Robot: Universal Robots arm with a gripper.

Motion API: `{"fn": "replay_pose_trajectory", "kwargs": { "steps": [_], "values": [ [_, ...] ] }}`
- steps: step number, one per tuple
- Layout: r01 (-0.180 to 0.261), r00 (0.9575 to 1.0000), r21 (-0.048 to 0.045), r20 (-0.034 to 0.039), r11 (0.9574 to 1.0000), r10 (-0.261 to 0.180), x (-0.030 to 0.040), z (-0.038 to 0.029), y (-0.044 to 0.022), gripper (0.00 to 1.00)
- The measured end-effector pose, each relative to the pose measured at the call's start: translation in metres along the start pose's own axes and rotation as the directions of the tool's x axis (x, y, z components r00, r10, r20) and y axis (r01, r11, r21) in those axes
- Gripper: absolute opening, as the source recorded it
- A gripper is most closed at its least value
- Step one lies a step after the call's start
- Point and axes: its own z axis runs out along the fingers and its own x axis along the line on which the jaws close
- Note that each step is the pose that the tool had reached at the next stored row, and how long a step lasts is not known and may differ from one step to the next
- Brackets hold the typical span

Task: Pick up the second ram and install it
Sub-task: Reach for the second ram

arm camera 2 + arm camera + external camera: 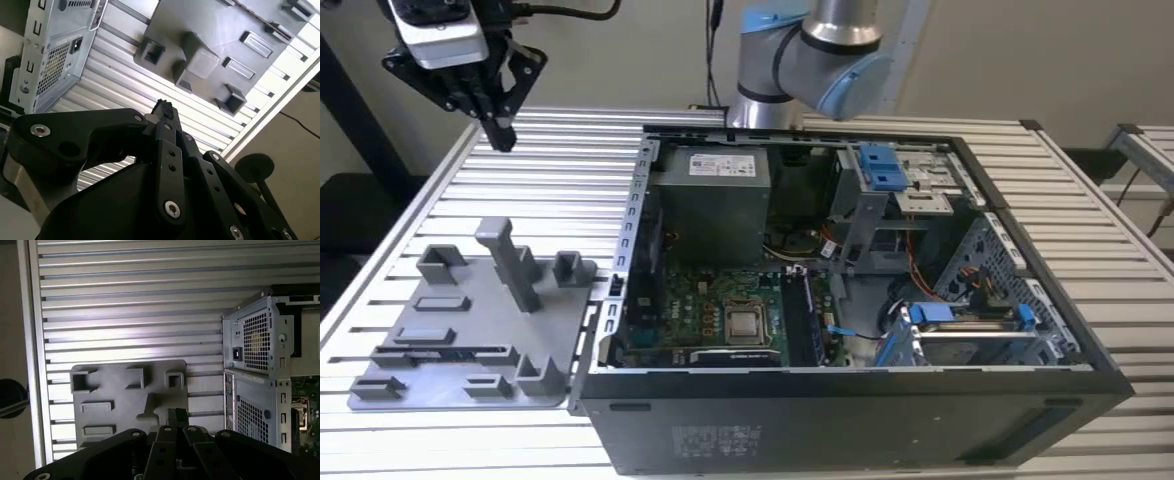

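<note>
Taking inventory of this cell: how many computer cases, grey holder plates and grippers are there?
computer case: 1
grey holder plate: 1
gripper: 1
Total: 3

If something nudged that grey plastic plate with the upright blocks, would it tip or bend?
Probably neither. The grey plastic plate lies broad and flat on the ribbed metal table, so tipping seems unlikely. It looks thick and moulded, so likely stiff. If loose, it might slide on the smooth slats.
</note>
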Motion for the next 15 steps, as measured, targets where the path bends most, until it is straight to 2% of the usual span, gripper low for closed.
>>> {"fn": "replay_pose_trajectory", "kwargs": {
  "steps": [4,10,15],
  "values": [
    [0.004,1.0,-0.0002,0.0008,1.0,-0.004,0.0125,-0.0003,-0.0009,0.11],
    [0.022,0.9998,-0.0008,0.0006,0.9998,-0.022,0.0257,-0.0004,-0.0018,0.11],
    [0.029,0.9996,-0.0018,0.0001,0.9996,-0.029,0.0413,-0.0005,-0.0029,0.11]
  ]
}}
